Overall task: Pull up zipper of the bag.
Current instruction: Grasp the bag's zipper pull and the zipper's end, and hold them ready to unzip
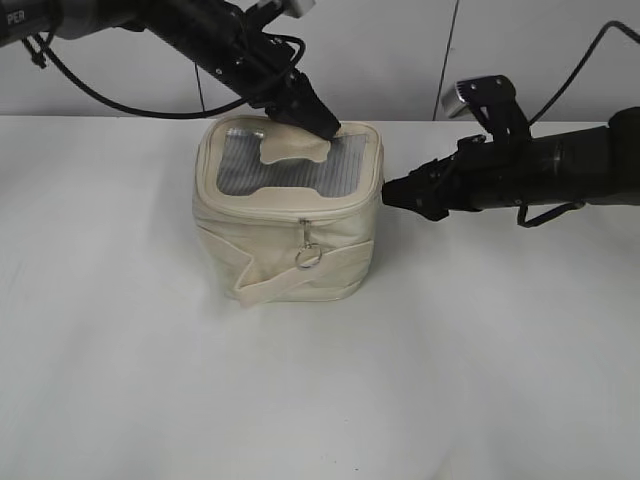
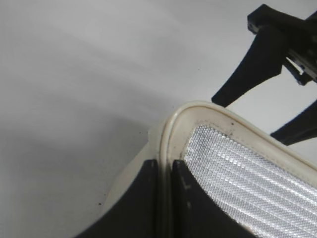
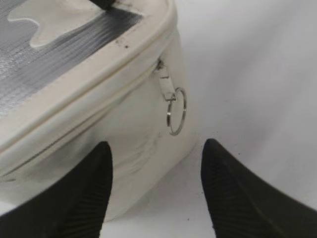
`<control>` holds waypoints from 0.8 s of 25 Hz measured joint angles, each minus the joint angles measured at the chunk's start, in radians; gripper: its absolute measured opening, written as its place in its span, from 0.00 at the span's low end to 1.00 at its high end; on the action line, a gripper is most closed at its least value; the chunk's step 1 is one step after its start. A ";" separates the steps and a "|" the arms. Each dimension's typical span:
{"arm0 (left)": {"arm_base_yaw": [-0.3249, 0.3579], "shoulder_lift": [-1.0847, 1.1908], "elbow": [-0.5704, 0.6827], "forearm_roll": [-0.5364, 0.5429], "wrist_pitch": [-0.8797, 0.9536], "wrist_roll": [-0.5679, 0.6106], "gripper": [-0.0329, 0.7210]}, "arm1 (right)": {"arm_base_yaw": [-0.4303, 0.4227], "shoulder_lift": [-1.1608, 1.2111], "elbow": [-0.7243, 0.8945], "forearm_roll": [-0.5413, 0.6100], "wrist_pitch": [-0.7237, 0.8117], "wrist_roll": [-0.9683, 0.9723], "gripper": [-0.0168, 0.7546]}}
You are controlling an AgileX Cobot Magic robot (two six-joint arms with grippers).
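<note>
The cream bag [image 1: 285, 225] stands upright on the table, its grey mesh top bearing a bone-shaped patch [image 1: 290, 148]. The zipper [image 1: 270, 216] runs round the top rim; one silver ring pull [image 1: 308, 256] hangs at the front. My left gripper [image 1: 326, 128] is shut on the bag's far top rim; the left wrist view shows its jaws [image 2: 166, 173] pinching the cream rim piping [image 2: 198, 111]. My right gripper [image 1: 390, 195] is open just right of the bag. In the right wrist view a second ring pull [image 3: 177, 116] hangs at the bag's corner, ahead of the open jaws [image 3: 157, 146].
The flat cream strap [image 1: 300, 280] wraps the bag's lower front. The bag stands on a white table [image 1: 150, 380] with a grey wall behind. My right gripper's fingers show in the left wrist view [image 2: 262, 64], beyond the bag's corner.
</note>
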State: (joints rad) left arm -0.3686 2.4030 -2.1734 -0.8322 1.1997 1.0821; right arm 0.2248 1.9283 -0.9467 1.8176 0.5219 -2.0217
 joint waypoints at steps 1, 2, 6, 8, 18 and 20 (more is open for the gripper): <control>0.000 0.001 0.000 -0.001 0.000 0.000 0.12 | 0.000 0.014 -0.012 0.000 -0.004 -0.001 0.61; 0.000 0.001 0.000 -0.001 0.000 0.000 0.11 | 0.000 0.029 -0.026 0.000 -0.009 -0.002 0.61; 0.000 0.001 0.000 -0.002 0.000 -0.002 0.11 | 0.000 0.072 -0.075 0.001 -0.015 -0.005 0.61; 0.000 0.001 0.000 -0.002 0.000 -0.003 0.11 | 0.000 0.086 -0.101 0.002 -0.014 -0.007 0.61; 0.000 0.001 0.000 -0.001 -0.001 -0.005 0.11 | 0.051 0.165 -0.189 0.007 -0.053 -0.005 0.25; 0.000 0.001 0.000 -0.001 -0.002 -0.005 0.11 | 0.055 0.166 -0.192 0.007 -0.054 0.016 0.08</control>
State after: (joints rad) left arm -0.3686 2.4038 -2.1734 -0.8334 1.1976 1.0771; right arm 0.2798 2.0944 -1.1386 1.8246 0.4674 -2.0060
